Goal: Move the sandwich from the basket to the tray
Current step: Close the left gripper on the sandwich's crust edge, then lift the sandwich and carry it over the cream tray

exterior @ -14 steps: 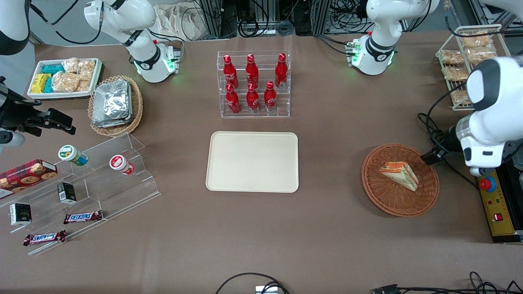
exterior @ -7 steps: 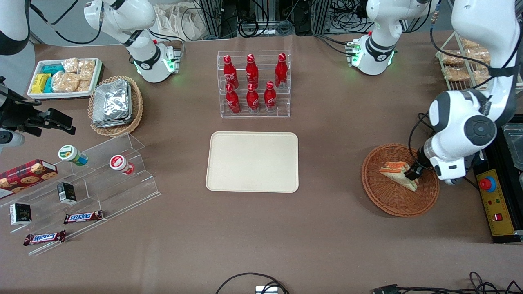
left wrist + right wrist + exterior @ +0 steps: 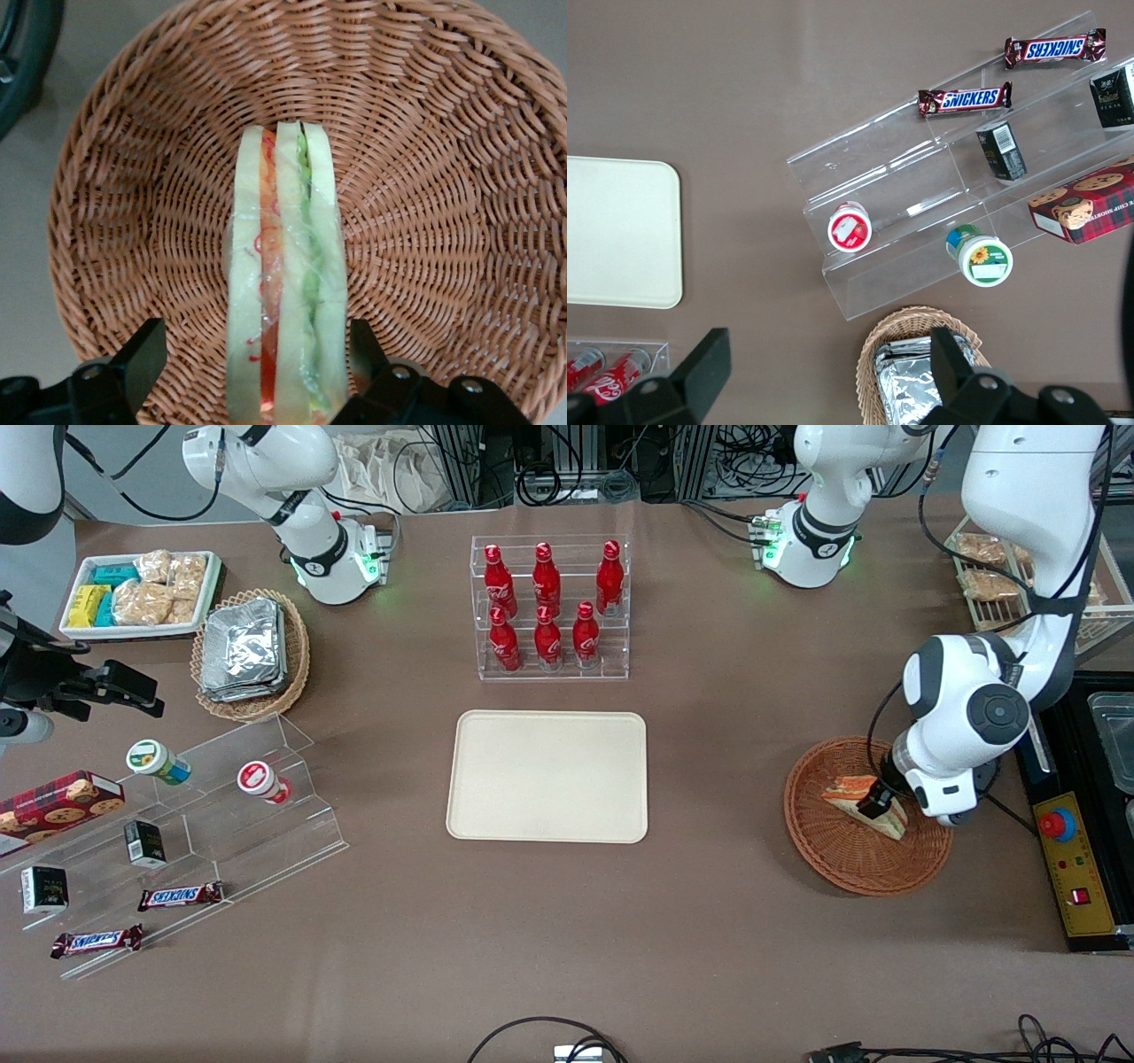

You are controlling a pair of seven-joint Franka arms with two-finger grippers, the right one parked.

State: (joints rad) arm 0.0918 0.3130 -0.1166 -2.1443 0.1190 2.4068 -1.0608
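Observation:
The sandwich [image 3: 849,789] is a triangular wedge lying in the round reddish-brown wicker basket [image 3: 842,864], toward the working arm's end of the table. My left gripper [image 3: 878,803] is down in the basket, open, with one finger on each side of the sandwich [image 3: 283,266]. In the left wrist view a gap shows between each black finger [image 3: 146,354] and the bread, and the basket [image 3: 425,177] weave fills the surroundings. The gripper [image 3: 255,347] straddles the wedge's middle. The cream tray [image 3: 547,775] lies bare at the table's middle.
A clear rack of red bottles [image 3: 549,607] stands farther from the front camera than the tray. A yellow control box [image 3: 1074,868] lies beside the basket. Acrylic steps with snacks [image 3: 177,824] and an oval basket of foil packs [image 3: 248,651] sit toward the parked arm's end.
The left arm came straight down over the basket. Its gripper went from above the basket to straddling the sandwich, then shifted slightly along it.

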